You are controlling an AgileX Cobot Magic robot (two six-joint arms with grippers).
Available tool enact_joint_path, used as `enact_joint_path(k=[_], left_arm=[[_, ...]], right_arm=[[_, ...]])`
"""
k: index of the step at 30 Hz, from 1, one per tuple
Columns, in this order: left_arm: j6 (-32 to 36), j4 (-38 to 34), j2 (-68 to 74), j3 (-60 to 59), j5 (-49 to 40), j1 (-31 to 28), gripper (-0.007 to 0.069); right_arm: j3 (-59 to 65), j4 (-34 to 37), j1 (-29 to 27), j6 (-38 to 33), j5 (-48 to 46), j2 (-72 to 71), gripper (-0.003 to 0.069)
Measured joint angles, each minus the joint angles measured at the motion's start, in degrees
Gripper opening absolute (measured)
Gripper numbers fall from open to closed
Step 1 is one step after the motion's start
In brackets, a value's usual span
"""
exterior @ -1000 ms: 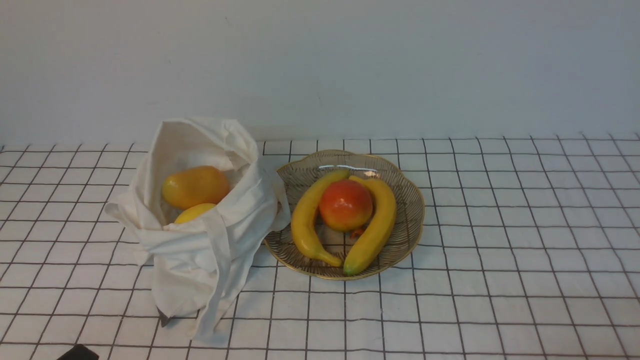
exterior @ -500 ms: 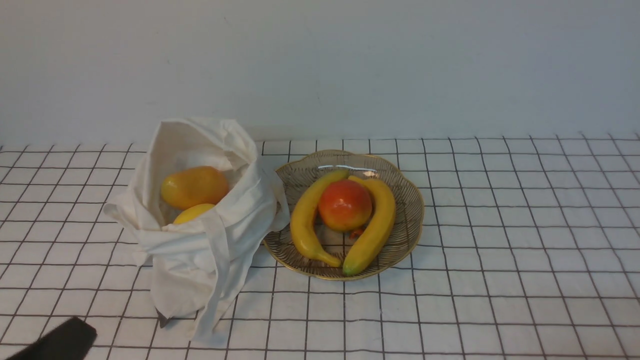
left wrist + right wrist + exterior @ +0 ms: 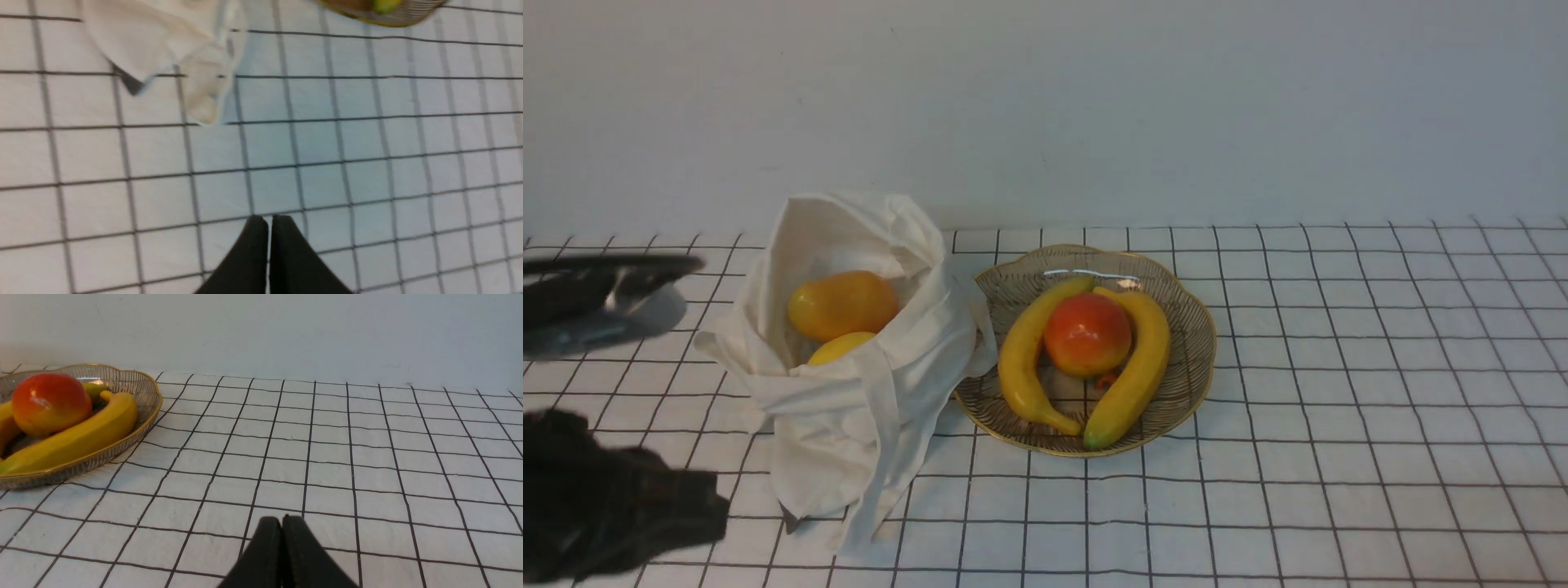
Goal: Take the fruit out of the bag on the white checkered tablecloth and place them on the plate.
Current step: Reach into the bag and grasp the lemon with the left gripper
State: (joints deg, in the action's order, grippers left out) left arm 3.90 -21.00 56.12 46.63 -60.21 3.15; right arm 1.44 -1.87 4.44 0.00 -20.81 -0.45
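Note:
The off-white cloth bag (image 3: 849, 408) stands open on the white checkered tablecloth (image 3: 1339, 408), left of the plate (image 3: 1196, 327). Inside the bag lie the fruit: an orange-yellow mango (image 3: 841, 305) and, partly hidden behind the bag's front edge, a yellow lemon (image 3: 837, 347). My left arm (image 3: 613, 498) is a dark blur at the left edge, in front of and left of the bag. The left gripper (image 3: 269, 220) is shut and empty over bare cloth, near the bag's lower corner (image 3: 155, 36). The right gripper (image 3: 282, 518) is shut and empty, low over the cloth to the right of the plate (image 3: 151, 412).
Two bananas (image 3: 1021, 359) (image 3: 1135, 371) and a round red-orange fruit (image 3: 1088, 333) lie in the plate. A plain pale wall runs behind the table. The bag's strap (image 3: 878, 457) hangs down its front onto the cloth.
My left arm has come up from the bottom-left corner of the front view and now fills the left edge. The bag, fruit and plate have not moved.

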Motion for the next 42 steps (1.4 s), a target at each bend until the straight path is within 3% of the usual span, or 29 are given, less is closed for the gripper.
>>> enact_joint_path(k=[9, 14, 18, 25, 36, 42], left_arm=[[-1.2, 5.3, 27.0, 21.9, -4.0, 0.0, 0.0043], [0.0, 6.8, 43.6, 38.4, -8.8, 0.0, 0.0181], [0.1, 8.4, 50.2, 45.0, -9.0, 0.0, 0.029], [1.7, 7.9, 56.5, 48.0, -9.1, 1.5, 0.0435], [2.9, 15.6, 60.5, 48.1, -9.0, 4.1, 0.0449], [2.9, 15.3, 62.3, 48.1, -8.7, 4.3, 0.0526]], right_arm=[[0.0, 0.0, 0.0, 0.0, 0.0, 0.0, -0.0015], [0.0, 0.0, 0.0, 0.0, 0.0, 0.0, -0.0015], [0.0, 0.0, 0.0, 0.0, 0.0, 0.0, -0.0015], [0.0, 0.0, 0.0, 0.0, 0.0, 0.0, -0.0015], [0.0, 0.0, 0.0, 0.0, 0.0, 0.0, -0.0015], [0.0, 0.0, 0.0, 0.0, 0.0, 0.0, -0.0015]])
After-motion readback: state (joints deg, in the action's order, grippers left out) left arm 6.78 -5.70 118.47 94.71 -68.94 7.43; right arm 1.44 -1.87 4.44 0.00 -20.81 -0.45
